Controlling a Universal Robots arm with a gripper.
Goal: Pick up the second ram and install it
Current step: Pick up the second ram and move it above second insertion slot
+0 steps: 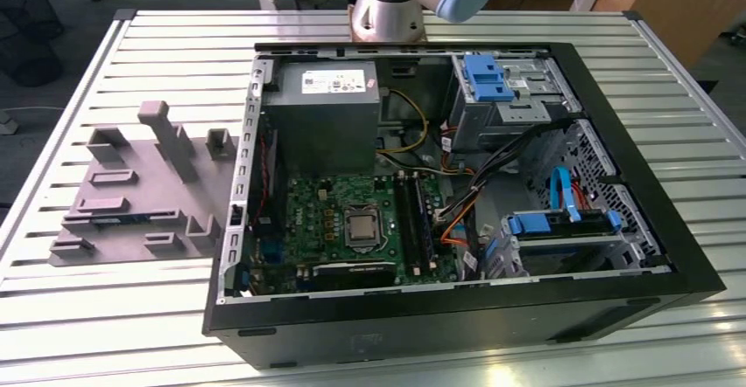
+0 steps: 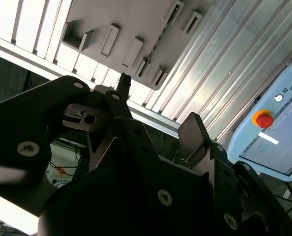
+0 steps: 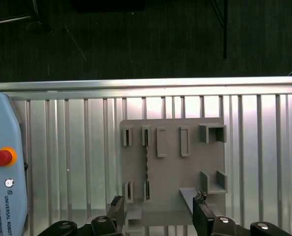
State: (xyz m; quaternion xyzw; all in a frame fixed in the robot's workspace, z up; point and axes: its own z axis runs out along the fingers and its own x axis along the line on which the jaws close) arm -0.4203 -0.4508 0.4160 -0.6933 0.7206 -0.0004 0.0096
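Note:
The second ram (image 3: 146, 167) is a thin dark stick standing on edge in the slots of the grey holder plate (image 3: 185, 172). In the exterior view the ram (image 1: 119, 219) shows as a blue-green strip low on that plate (image 1: 140, 169), to the left of the open computer case (image 1: 455, 195). My gripper (image 3: 158, 209) hangs well above the plate, open, with nothing between its fingers. In the second wrist view the gripper (image 2: 158, 105) has its two fingertips (image 2: 192, 129) wide apart, and the plate (image 2: 121, 29) lies beyond them.
Several grey holder blocks (image 1: 163, 134) rise from the plate. The case holds a grey power supply (image 1: 321, 112), the green motherboard (image 1: 349, 225) and blue drive bays (image 1: 560, 225). A light blue pendant with a red button (image 3: 3, 157) lies on the slatted table (image 3: 264, 147).

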